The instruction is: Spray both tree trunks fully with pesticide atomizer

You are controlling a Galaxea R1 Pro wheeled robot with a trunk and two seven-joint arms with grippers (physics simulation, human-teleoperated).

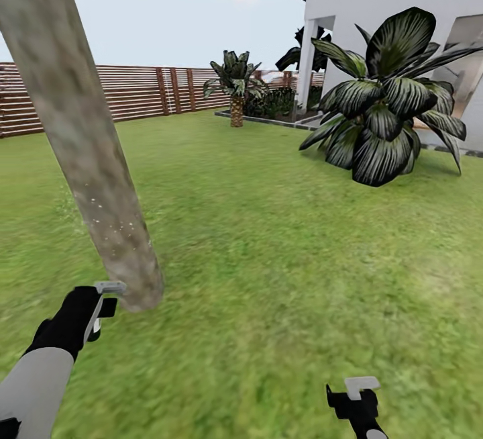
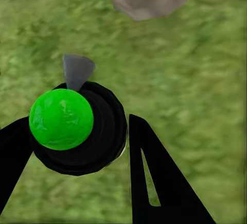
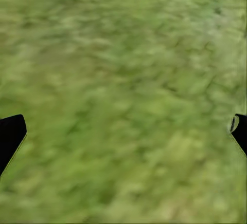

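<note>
One trunk being sprayed, atomizer in the left gripper.

Head view: left gripper, at seven o'clock, sits just beside the leaning grey-tan tree trunk, speckled pale low down; I judge sweeping the nozzle upward would cover it best.
Left wrist view: black fingers clamp the pesticide atomizer, a round black body with a glossy green cap.
Right wrist view: right gripper is spread wide over mottled lawn.

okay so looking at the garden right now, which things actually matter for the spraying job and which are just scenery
For the job:
- tree trunk, speckled low down
- atomizer in the left gripper, green-topped and black from the wrist
- lawn

Scenery:
- broad-leaf shrub
- short palm
- wooden fence
- white house
- right gripper, open
</note>
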